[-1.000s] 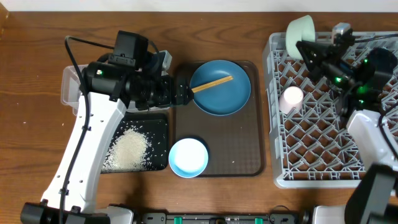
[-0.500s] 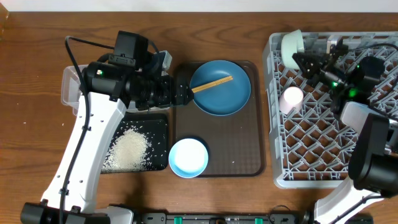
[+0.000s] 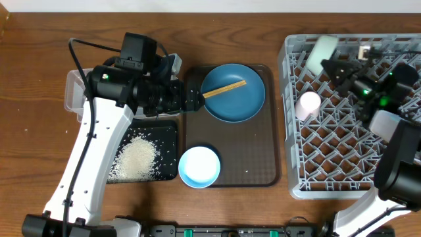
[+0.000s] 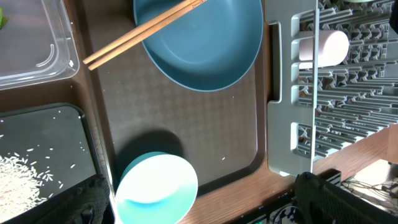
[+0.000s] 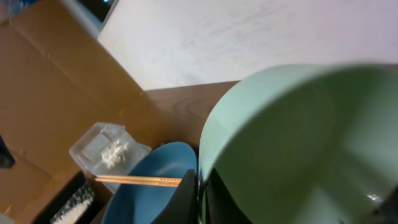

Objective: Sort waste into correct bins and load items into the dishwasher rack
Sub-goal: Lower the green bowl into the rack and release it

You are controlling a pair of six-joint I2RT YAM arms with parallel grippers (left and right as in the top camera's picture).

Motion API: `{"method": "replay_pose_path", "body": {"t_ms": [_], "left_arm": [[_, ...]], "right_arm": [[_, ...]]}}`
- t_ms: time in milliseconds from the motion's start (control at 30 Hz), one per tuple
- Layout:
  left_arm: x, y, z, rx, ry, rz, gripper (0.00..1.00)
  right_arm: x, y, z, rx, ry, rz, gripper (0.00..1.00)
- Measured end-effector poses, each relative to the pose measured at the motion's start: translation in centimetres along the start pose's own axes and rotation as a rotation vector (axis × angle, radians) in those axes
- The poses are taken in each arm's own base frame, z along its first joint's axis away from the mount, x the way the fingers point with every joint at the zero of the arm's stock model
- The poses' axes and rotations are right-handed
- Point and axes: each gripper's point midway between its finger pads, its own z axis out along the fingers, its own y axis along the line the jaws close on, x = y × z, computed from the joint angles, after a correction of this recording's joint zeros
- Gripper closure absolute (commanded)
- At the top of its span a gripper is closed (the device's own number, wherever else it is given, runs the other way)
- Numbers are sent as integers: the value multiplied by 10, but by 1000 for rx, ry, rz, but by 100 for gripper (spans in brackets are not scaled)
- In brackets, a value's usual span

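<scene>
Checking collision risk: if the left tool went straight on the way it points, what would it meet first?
Probably the chopsticks, at their near end on the blue plate; height unclear.

Your table (image 3: 39, 39) is brown wood with visible grain. The large light-grey plastic rack (image 3: 329, 164), at the right, looks matt. The clear rectangular plastic tub (image 4: 37, 50) is glossy. The flat brown serving tray (image 4: 186, 124) shows a fine woven texture. The dark-blue round plate (image 3: 237, 105) and the mint-green bowl (image 5: 298, 143) are smooth, with soft sheen. The thin chopsticks (image 4: 143, 31) look like bare wood.
</scene>
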Motion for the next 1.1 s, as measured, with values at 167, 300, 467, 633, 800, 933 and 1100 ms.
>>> {"method": "replay_pose_path", "body": {"t_ms": [167,300,467,633,800,933,1100], "left_arm": [[0,0,0,0,0,0,2],[0,0,0,0,0,0,2],[0,0,0,0,0,0,2],[0,0,0,0,0,0,2],[0,0,0,0,0,0,2],[0,0,0,0,0,0,2],[0,0,0,0,0,0,2]], "right_arm": [[-3,-3,-19,-14,-4,58,64],[-5,-4,-36,-33,-3,101,65],[-7,-4,-54,-51,-3,157,67],[-11,-1,-63,-70,-2,186,68],[-23,11,-63,-92,-7,145,69],[-39,29,-59,-112,-29,81,69],[-48,62,-36,-179,-39,93,68]]}}
